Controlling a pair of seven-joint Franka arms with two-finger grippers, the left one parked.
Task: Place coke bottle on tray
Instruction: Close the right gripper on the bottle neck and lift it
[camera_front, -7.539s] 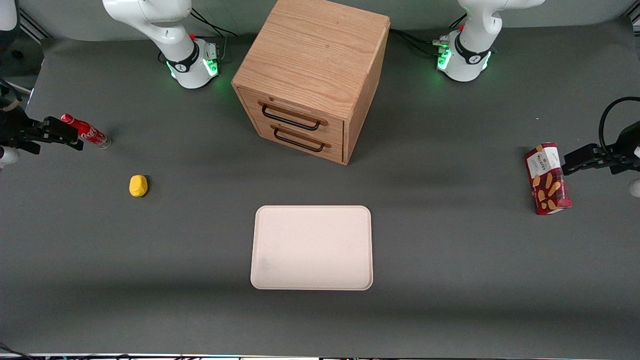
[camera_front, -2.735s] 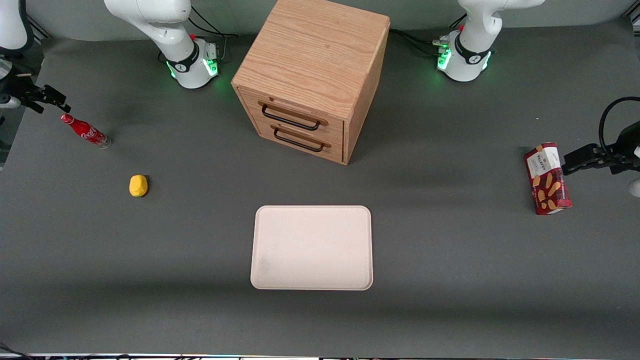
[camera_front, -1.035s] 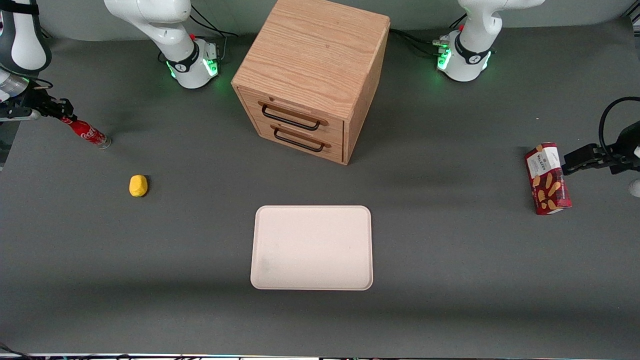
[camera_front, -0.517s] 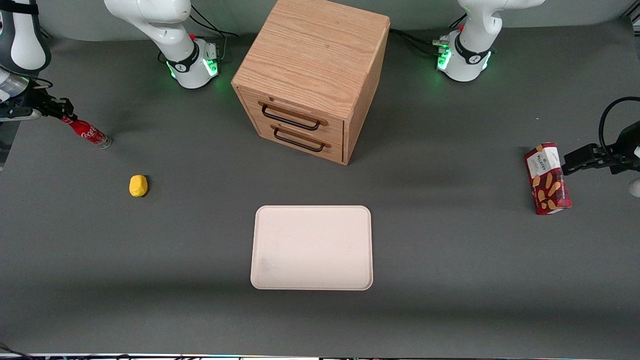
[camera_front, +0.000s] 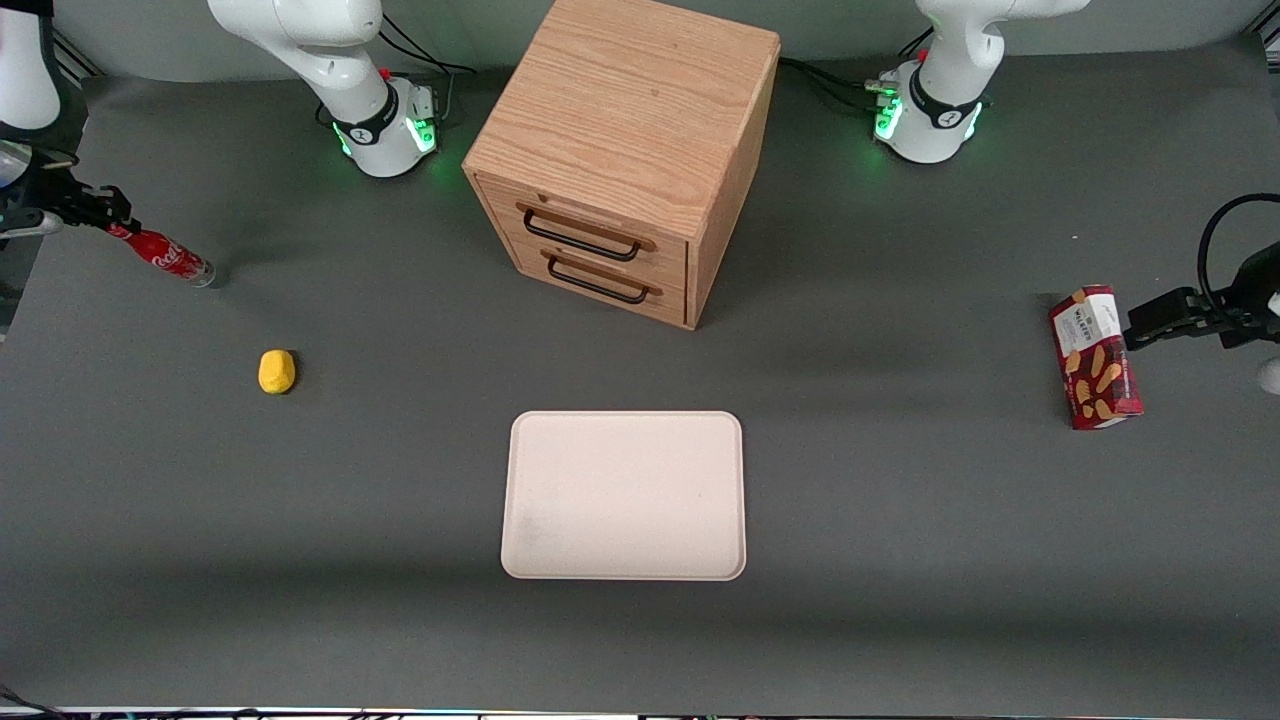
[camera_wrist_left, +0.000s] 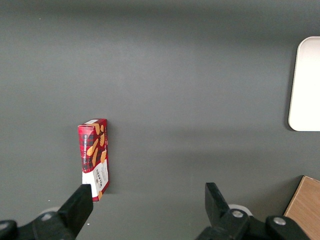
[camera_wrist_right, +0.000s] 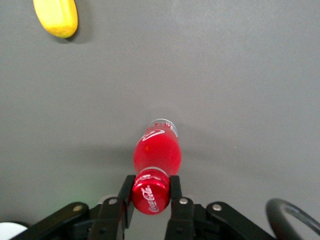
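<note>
The coke bottle (camera_front: 165, 256), slim and red with white script, is at the working arm's end of the table, farther from the front camera than the tray. My right gripper (camera_front: 110, 222) is shut on its red cap, and the bottle hangs about upright with its clear base low over the table. In the right wrist view the two fingers (camera_wrist_right: 126, 192) clamp the cap of the bottle (camera_wrist_right: 156, 155), with my gripper (camera_wrist_right: 151, 192) around it. The pale pinkish-cream tray (camera_front: 625, 495) lies flat near the table's middle, nearer the front camera, and shows in the left wrist view (camera_wrist_left: 306, 85).
A yellow lump (camera_front: 276, 371) lies between the bottle and the tray and shows in the right wrist view (camera_wrist_right: 56, 17). A wooden two-drawer cabinet (camera_front: 625, 150) stands farther back than the tray. A red snack box (camera_front: 1095, 357) lies at the parked arm's end.
My gripper came down onto the bottle's cap and closed on it. In the last half second the gripper and bottle have shifted slightly up and away from the table's middle.
</note>
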